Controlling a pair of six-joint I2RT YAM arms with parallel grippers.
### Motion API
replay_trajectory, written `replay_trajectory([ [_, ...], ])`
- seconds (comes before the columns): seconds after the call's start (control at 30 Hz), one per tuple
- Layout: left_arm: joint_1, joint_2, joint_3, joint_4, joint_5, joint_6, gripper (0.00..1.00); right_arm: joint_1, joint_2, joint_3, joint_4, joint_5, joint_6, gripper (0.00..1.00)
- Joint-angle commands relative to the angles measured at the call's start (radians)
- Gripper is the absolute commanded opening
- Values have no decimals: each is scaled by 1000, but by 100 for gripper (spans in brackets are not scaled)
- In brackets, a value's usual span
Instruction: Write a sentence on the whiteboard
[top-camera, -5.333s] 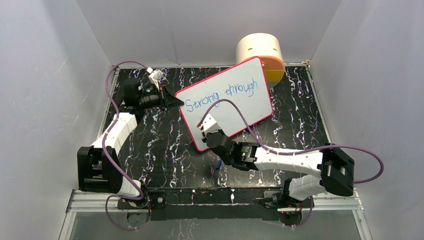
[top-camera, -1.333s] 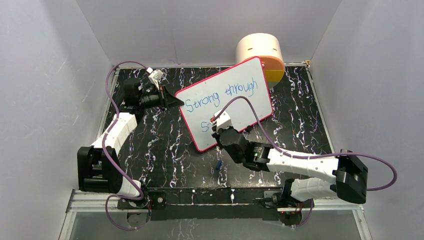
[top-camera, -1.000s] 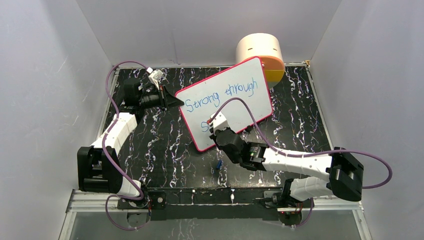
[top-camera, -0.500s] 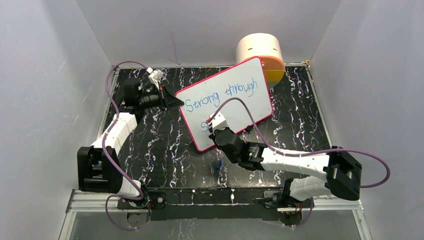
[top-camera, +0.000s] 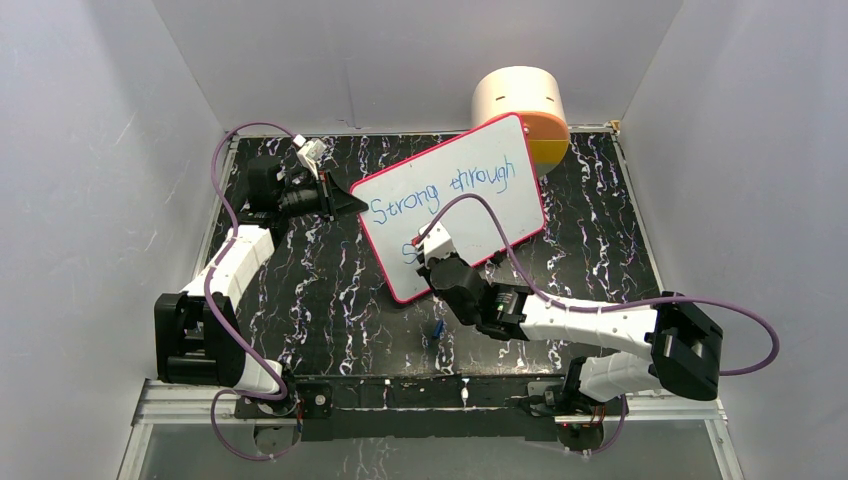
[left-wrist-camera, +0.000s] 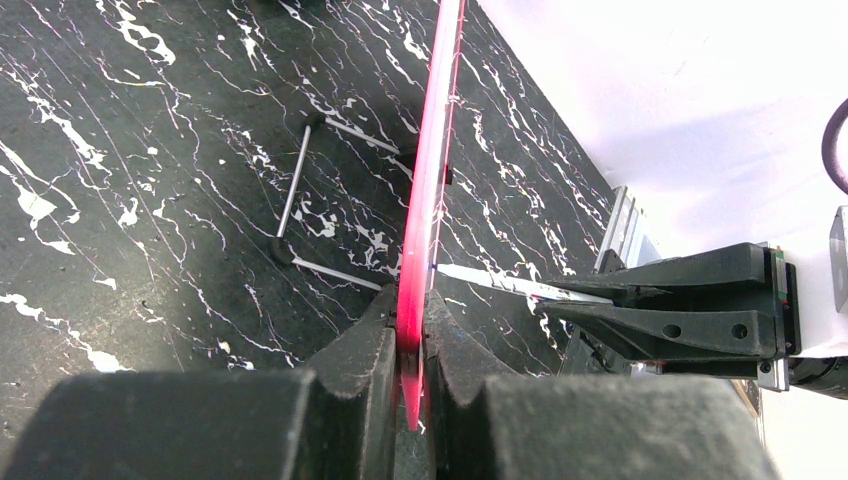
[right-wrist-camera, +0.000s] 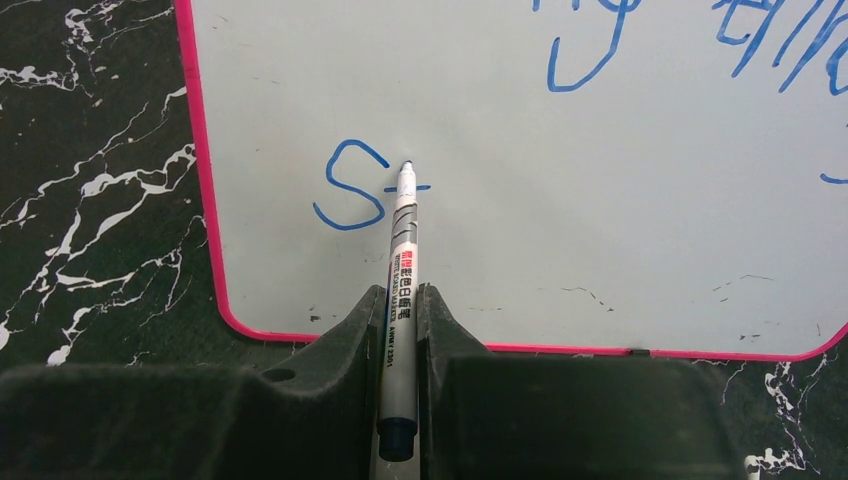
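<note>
Overhead first: the whiteboard (top-camera: 500, 200) stands tilted on the dark marbled desk (top-camera: 320, 290), its long axis running from lower left to upper right. The left gripper (top-camera: 352, 200) is clamped on the board's left edge. The right gripper (top-camera: 425, 250) sits over the board's lower left part, below the start of the sentence (top-camera: 440, 195), so the right arm is the one at the writing spot.

From the left wrist, the whiteboard (left-wrist-camera: 435, 150) shows edge-on as a pink strip, pinched between the two fingers of the left gripper (left-wrist-camera: 408, 320). On the board's right face, the marker (left-wrist-camera: 490, 282) pokes in from the right gripper (left-wrist-camera: 560, 297).

From the right wrist, the right gripper (right-wrist-camera: 400, 300) is closed on the marker (right-wrist-camera: 400, 280), which points straight up the frame. Its tip meets the whiteboard (right-wrist-camera: 600, 250) just right of the sentence's (right-wrist-camera: 350, 190) lone second-line "S", above a short crossbar. Bare board lies to the right of the tip, so the next strokes likely run that way, parallel to the upper line.
</note>
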Motion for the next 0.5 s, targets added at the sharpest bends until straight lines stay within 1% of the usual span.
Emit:
replay_trajectory([
  [0.0,5,-10,8,-68,-37,29,0,-10,-3,51,66,31,-12,0],
  [0.23,5,-10,8,-68,-35,29,0,-16,18,59,60,6,-13,0],
  [0.47,5,-8,9,-68,-35,29,0,-18,25,70,-1,-20,10,0],
])
